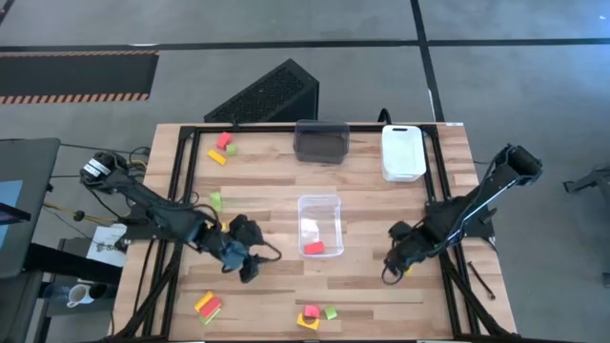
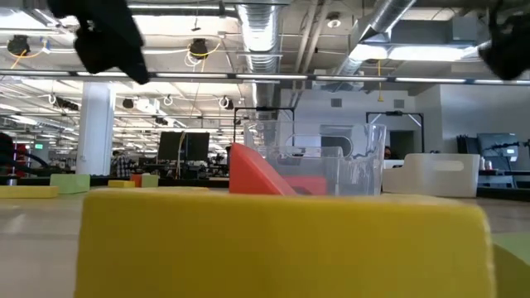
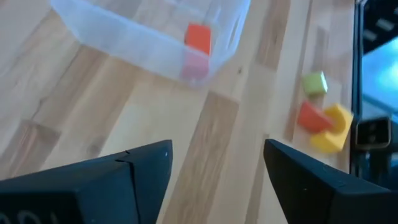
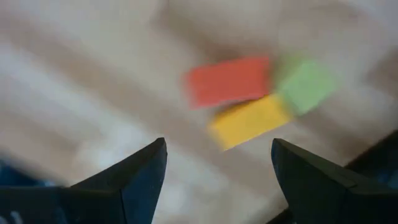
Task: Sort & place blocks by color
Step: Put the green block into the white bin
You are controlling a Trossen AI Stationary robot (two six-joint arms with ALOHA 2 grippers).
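Observation:
Coloured blocks lie scattered on the wooden table. A red block [image 1: 315, 248] lies inside the clear bin [image 1: 334, 205]. A red and yellow pair [image 1: 309, 317] with a green cube [image 1: 331, 312] sits near the front edge. My left gripper [image 1: 246, 267] hovers open left of the clear bin, with nothing between its fingers [image 3: 143, 168]. My right gripper [image 1: 393, 270] stands open right of that bin. Its wrist view shows a red bar [image 4: 229, 79], a yellow bar [image 4: 250, 120] and a green cube [image 4: 305, 84] beyond the open fingers.
A dark bin [image 1: 321, 140] and a white bin [image 1: 402, 152] stand at the far edge. More blocks lie at the far left [image 1: 224, 148], at the near left [image 1: 208, 305], and a single green one [image 1: 215, 200]. A yellow block [image 2: 281, 248] fills the low view's foreground.

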